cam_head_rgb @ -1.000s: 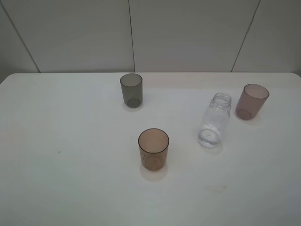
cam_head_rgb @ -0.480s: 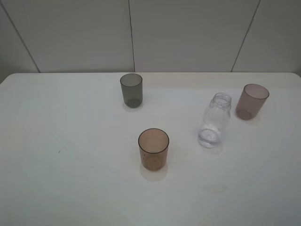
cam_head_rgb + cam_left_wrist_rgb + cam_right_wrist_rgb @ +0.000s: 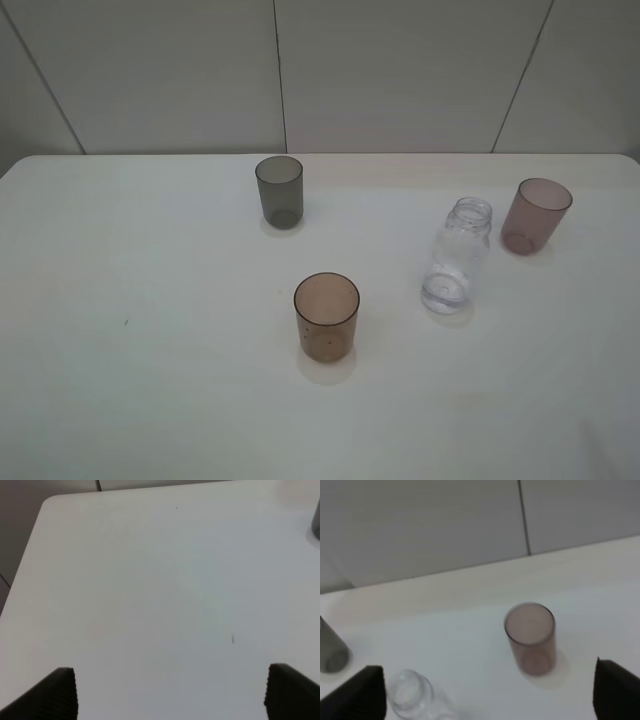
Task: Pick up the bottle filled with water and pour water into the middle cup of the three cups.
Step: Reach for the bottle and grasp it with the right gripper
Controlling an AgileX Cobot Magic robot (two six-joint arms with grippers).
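Note:
The clear, uncapped bottle [image 3: 456, 257] stands upright on the white table [image 3: 150, 300], right of centre. The brown-amber middle cup [image 3: 326, 317] stands in front and to its left. The dark grey cup [image 3: 279, 191] is at the back, and the pinkish-mauve cup [image 3: 535, 216] is at the far right. No gripper shows in the exterior view. My left gripper [image 3: 172, 695] is open and empty over bare table. My right gripper [image 3: 490, 695] is open and empty, facing the pinkish-mauve cup [image 3: 530, 637], with the bottle [image 3: 412, 692] off to one side.
A pale panelled wall [image 3: 400, 70] runs behind the table's back edge. The dark grey cup's edge [image 3: 316, 525] shows in the left wrist view and the cup [image 3: 330, 650] also shows in the right wrist view. A small dark speck [image 3: 126, 322] marks the table's left part.
The cups and the bottle have not moved. A faint shadow on the table's front right has shifted toward the right corner.

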